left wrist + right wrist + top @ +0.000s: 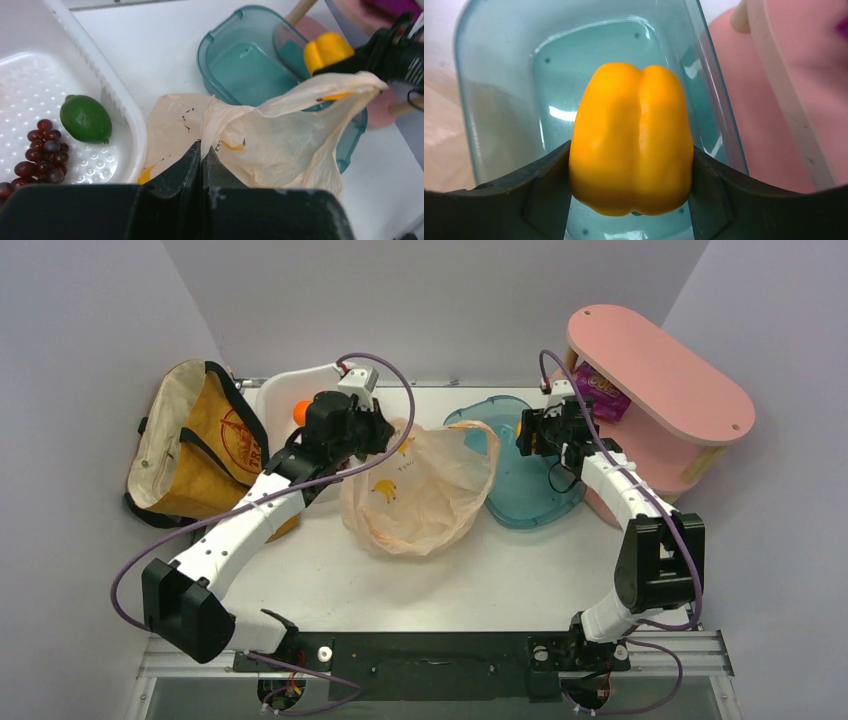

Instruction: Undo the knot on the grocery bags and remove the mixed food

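Okay, right claw (631, 170) has the yellow pepper (631, 125) clamped across its width, jaws spread wide, one finger on each flank. The pepper's long axis runs out along the fingers, not across them. The teal tub (509, 100) sits straight below and beyond the fingertips, so the pepper hangs right over the tub floor, apart from it. My read is that the drop is straight down with no sideways shift. The right arm is plainly the nearer one to that tub. The left claw (202, 155) is fully closed, and it looks pinched on a fold of the peach plastic bag (280, 145), which spreads ahead of it and to its right. Off that claw's left side is the white basket (125, 115), holding a lime (86, 119) and grapes (42, 157). The canvas tote (200, 450) slumps further left, well apart and untouched.
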`<action>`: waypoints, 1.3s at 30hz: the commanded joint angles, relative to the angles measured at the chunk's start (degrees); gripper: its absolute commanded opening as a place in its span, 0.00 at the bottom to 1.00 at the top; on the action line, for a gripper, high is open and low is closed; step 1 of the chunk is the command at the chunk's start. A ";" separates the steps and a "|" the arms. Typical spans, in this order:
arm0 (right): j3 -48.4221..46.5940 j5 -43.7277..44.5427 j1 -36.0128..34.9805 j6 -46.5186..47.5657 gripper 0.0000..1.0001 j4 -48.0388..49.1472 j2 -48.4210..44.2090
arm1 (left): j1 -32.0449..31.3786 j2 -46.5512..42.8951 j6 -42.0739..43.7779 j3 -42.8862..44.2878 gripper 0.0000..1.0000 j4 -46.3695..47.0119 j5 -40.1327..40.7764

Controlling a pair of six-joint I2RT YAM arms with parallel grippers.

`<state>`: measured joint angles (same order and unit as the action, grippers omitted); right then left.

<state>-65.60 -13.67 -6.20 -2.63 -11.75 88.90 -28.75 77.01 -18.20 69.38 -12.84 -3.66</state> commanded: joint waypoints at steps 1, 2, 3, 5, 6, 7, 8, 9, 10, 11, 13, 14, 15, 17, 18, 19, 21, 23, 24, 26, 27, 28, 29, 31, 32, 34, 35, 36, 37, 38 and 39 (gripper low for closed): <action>-1.22 1.93 0.23 2.06 0.02 -0.03 1.96 | -2.61 1.41 -6.47 7.78 0.00 -1.75 16.53; -1.55 1.82 0.27 1.99 0.02 -0.10 2.32 | -2.66 1.31 -6.79 8.00 0.00 -0.52 17.82; -1.81 1.94 0.24 1.96 0.03 -0.11 3.20 | -2.98 1.06 -7.41 8.39 0.00 0.05 19.05; -2.54 2.27 0.24 1.79 0.16 -0.12 4.48 | -3.63 0.99 -7.83 9.05 0.00 1.88 23.73; -3.09 2.32 0.31 1.76 0.32 -0.34 5.19 | -3.74 1.10 -7.91 9.25 0.00 3.14 26.87; -3.76 2.33 0.29 1.76 0.40 -0.49 5.47 | -4.11 1.38 -7.91 9.67 0.00 3.77 28.36; -4.06 2.29 0.25 1.56 0.54 -0.78 5.97 | -4.25 1.69 -7.91 9.95 0.00 4.90 31.24; -4.77 2.05 0.18 1.39 0.59 -0.98 6.21 | -4.68 2.54 -7.80 10.46 0.00 5.40 33.45; -5.09 1.05 0.20 0.94 0.64 -1.47 6.42 | -4.88 3.02 -7.63 10.61 0.00 6.52 34.38; -5.57 0.20 0.22 0.69 0.65 -1.67 6.35 | -5.25 4.17 -7.20 10.73 0.00 7.22 36.10; -5.74 -2.87 0.08 0.03 0.69 -1.43 5.62 | -5.73 5.95 -6.07 10.65 0.00 10.17 37.77; -5.66 -4.81 -0.07 -0.12 0.72 -1.21 4.78 | -5.91 6.57 -5.25 10.49 0.00 12.92 38.08; -5.52 -5.68 -0.36 -0.25 0.76 -1.05 4.39 | -5.89 7.84 -4.78 10.06 0.00 16.02 38.57; -5.28 -7.71 -0.99 -0.53 0.80 -1.04 3.36 | -5.89 9.81 -3.56 9.20 0.00 20.39 39.28; -5.17 -9.12 -1.18 -0.66 0.84 -1.06 2.94 | -5.88 10.47 -2.21 8.76 0.00 22.15 39.36; -5.09 -9.72 -1.71 -0.83 0.84 -1.36 2.68 | -5.83 11.88 -1.50 7.65 0.00 25.36 39.28; -4.95 -11.49 -2.32 -0.91 0.85 -1.77 2.24 | -5.56 14.05 0.18 6.35 0.00 28.64 37.85; -4.89 -14.52 -2.94 -0.62 0.83 -2.50 1.79 | -4.96 15.55 0.49 5.80 0.00 29.08 34.31; -4.89 -15.58 -3.41 -0.49 0.81 -2.93 1.36 | -4.55 15.71 0.63 5.05 0.00 29.13 32.39; -4.67 -18.35 -4.27 -0.07 0.75 -4.18 0.77 | -4.01 14.69 0.97 3.37 0.00 28.62 25.56; -4.56 -19.69 -4.62 0.15 0.71 -4.78 0.62 | -3.89 14.10 1.37 2.67 0.04 27.66 19.18; -4.36 -20.15 -5.67 0.41 0.69 -5.39 0.47 | -3.73 12.54 2.63 1.50 0.10 26.84 12.84; -4.32 -20.97 -6.28 0.47 0.64 -5.57 0.48 | -3.54 11.62 3.16 1.04 0.24 24.85 9.92; -4.20 -21.50 -7.99 0.61 0.57 -5.59 0.92 | -2.25 8.38 3.23 0.08 0.37 21.27 0.95; -4.19 -21.45 -9.10 0.72 0.54 -5.29 1.18 | -1.47 6.25 2.72 0.12 0.39 18.95 -5.41; -4.53 -21.22 -10.38 0.69 0.50 -4.70 2.29 | 1.85 3.92 0.12 1.71 0.40 14.41 -14.33; -4.80 -21.07 -10.66 0.65 0.48 -4.56 3.24 | 4.95 3.40 -1.07 2.59 0.41 11.69 -17.15; -5.68 -20.92 -11.11 0.62 0.47 -4.50 3.80 | 6.61 2.46 -1.19 4.77 0.42 7.21 -23.27; -6.16 -20.40 -11.31 0.49 0.46 -4.46 4.76 | 9.88 1.97 -0.60 7.27 0.43 4.93 -25.93; -7.40 -20.11 -11.35 0.21 0.46 -4.35 5.21 | 11.58 0.92 0.10 8.58 0.44 0.01 -29.67; -8.66 -19.78 -11.37 0.01 0.46 -4.25 5.95 | 15.19 0.36 1.70 10.77 0.44 -2.28 -30.84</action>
<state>-69.38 -33.23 -17.39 -2.24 -17.82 92.68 -23.03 82.56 -17.78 71.22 -3.60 -15.68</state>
